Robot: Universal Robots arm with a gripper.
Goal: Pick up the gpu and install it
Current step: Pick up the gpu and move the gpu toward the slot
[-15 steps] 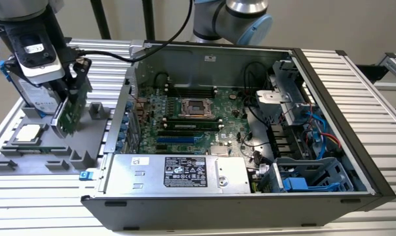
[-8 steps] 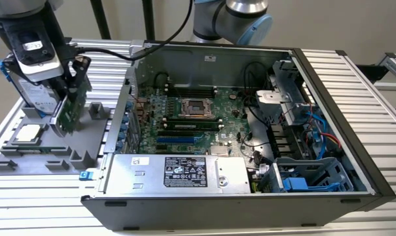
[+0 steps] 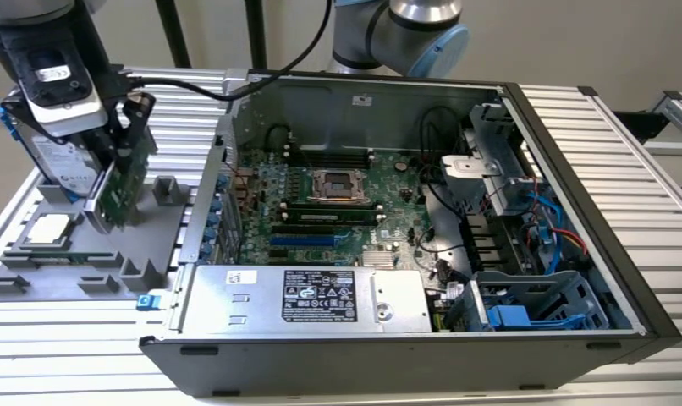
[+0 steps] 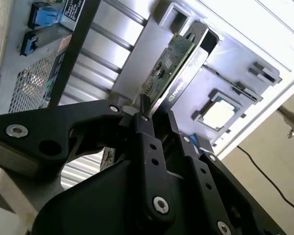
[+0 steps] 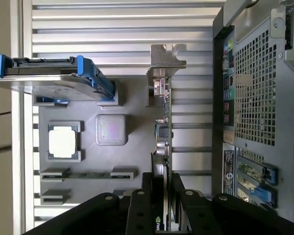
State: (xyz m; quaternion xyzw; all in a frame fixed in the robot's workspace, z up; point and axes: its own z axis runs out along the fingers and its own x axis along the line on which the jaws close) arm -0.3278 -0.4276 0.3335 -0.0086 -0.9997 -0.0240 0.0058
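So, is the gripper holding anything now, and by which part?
Yes: the gripper pinches the thin green-and-black rectangular gpu card across its two faces, near the middle of its length.

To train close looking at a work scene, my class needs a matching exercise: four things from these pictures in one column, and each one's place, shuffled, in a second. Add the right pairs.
Things
1. gpu
2. hard drive
3. processor chip
4. power supply

Places
A. flat in a recess of the grey holder
B. inside the open computer case
C. gripped by the tool
D. standing on edge in the grey holder

Pairs: 1-C, 2-D, 3-A, 4-B
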